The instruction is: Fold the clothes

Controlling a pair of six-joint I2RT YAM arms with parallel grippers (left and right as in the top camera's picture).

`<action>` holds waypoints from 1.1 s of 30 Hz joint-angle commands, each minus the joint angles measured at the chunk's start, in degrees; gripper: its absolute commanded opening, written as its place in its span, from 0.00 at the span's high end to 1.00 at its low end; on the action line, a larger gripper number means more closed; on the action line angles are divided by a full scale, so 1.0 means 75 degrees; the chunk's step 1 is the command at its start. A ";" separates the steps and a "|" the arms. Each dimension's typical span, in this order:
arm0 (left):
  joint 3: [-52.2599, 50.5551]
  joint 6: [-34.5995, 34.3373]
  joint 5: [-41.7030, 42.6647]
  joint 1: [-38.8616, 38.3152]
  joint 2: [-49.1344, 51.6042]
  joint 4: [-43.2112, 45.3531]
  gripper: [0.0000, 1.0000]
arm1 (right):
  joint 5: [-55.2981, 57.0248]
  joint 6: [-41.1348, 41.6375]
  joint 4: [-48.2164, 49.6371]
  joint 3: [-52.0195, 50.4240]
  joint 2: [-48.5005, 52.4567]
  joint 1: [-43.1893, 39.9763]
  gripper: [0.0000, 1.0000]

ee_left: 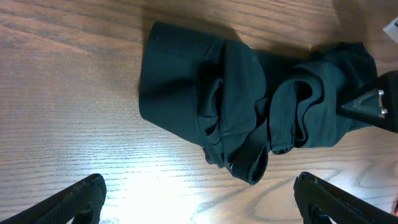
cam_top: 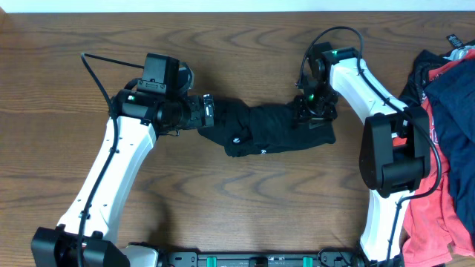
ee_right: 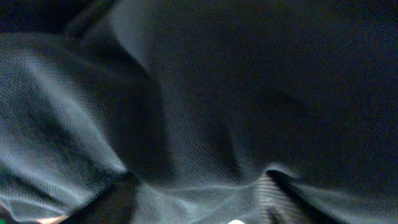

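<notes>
We see the dark garment (cam_top: 269,132) lying bunched in the middle of the wooden table (cam_top: 223,193), stretched left to right between the two arms, wrinkled and partly rolled over itself, not flat. The left gripper (cam_top: 207,111) sits at the garment's left end. In the left wrist view its two fingers (ee_left: 84,198) are spread wide at the bottom corners, jaws open, nothing between them. Bare tabletop lies under them and the cloth is just ahead, apart from both fingers. That view shows a smoother folded slab on the garment's left and twisted folds with a looped hem on its right. The right gripper (cam_top: 312,111) is down on the garment's right end, near the top edge, touching the cloth. The right wrist view is filled with close, blurry dark fabric and both fingers show as blurs at the bottom edge, so we can tell that hand is part open. A bit of the right gripper shows at the right edge of the left wrist view, against the cloth. A pile of red and navy clothes (cam_top: 445,148) lies at the table's right edge, just beside the right arm, apart from the dark garment.
</notes>
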 commanded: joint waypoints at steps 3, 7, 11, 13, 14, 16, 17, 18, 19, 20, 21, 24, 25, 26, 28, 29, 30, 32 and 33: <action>0.0090 0.0128 -0.0067 0.0035 0.0052 -0.0017 0.02 | -0.0166 0.0047 0.0239 -0.0061 -0.0087 -0.0017 0.27; 0.0090 0.0128 -0.0064 0.0035 0.0052 -0.0017 0.02 | -0.0221 0.0058 0.0463 -0.0119 -0.0067 -0.0017 0.51; 0.0090 0.0131 -0.0064 0.0035 0.0052 -0.0020 0.02 | -0.0245 0.0256 0.0758 -0.0303 -0.0058 -0.0009 0.63; 0.0090 0.0131 -0.0064 0.0035 0.0052 -0.0020 0.02 | -0.0251 0.0332 0.0898 -0.0402 -0.0050 0.0003 0.69; 0.0090 0.0131 -0.0064 0.0035 0.0052 -0.0023 0.02 | -0.0256 0.0338 0.0997 -0.0478 -0.0047 0.0015 0.73; 0.0090 0.0128 -0.0064 0.0035 0.0052 -0.0026 0.02 | -0.0283 0.0393 0.1177 -0.0615 -0.0041 0.0050 0.78; 0.0090 0.0131 -0.0064 0.0035 0.0052 -0.0032 0.02 | -0.0280 0.0431 0.1309 -0.0723 -0.0041 0.0070 0.82; 0.0090 0.0128 -0.0064 0.0035 0.0052 -0.0047 0.02 | -0.0283 0.0495 0.1419 -0.0825 -0.0041 0.0085 0.88; 0.0090 0.0128 -0.0064 0.0035 0.0052 -0.0055 0.02 | -0.0283 0.0583 0.1524 -0.0927 -0.0041 0.0102 0.95; 0.0090 0.0128 -0.0064 0.0035 0.0052 -0.0076 0.02 | -0.0280 0.0632 0.1597 -0.1003 -0.0041 0.0117 0.99; 0.0090 0.0131 -0.0064 0.0035 0.0050 -0.0090 0.02 | -0.0274 0.0653 0.1676 -0.1072 -0.0041 0.0125 0.99; 0.0090 0.0131 -0.0064 0.0035 0.0052 -0.0160 0.02 | -0.0271 0.0650 0.1722 -0.1128 -0.0041 0.0125 0.99; 0.0090 0.0131 -0.0064 0.0035 0.0052 -0.0169 0.02 | -0.0271 0.0650 0.1725 -0.1122 -0.0041 0.0122 0.99; 0.0090 0.0131 -0.0064 0.0035 0.0052 -0.0178 0.02 | -0.0274 0.0650 0.1716 -0.1107 -0.0044 0.0117 0.99; 0.0090 0.0131 -0.0064 0.0035 0.0050 -0.0189 0.02 | -0.0274 0.0650 0.1696 -0.1096 -0.0044 0.0117 0.99; 0.0090 0.0131 -0.0064 0.0035 0.0052 -0.0189 0.02 | -0.0274 0.0650 0.1684 -0.1096 -0.0044 0.0117 0.99; 0.0090 0.0131 -0.0067 0.0035 0.0052 -0.0189 0.02 | -0.0274 0.0650 0.1658 -0.1096 -0.0044 0.0117 0.99; 0.0090 0.0131 -0.0067 0.0035 0.0052 -0.0184 0.02 | -0.0268 0.0647 0.1574 -0.1093 -0.0064 0.0102 0.99; 0.0090 0.0131 -0.0067 0.0035 0.0052 -0.0184 0.02 | -0.0256 0.0650 0.1545 -0.1093 -0.0090 0.0073 0.99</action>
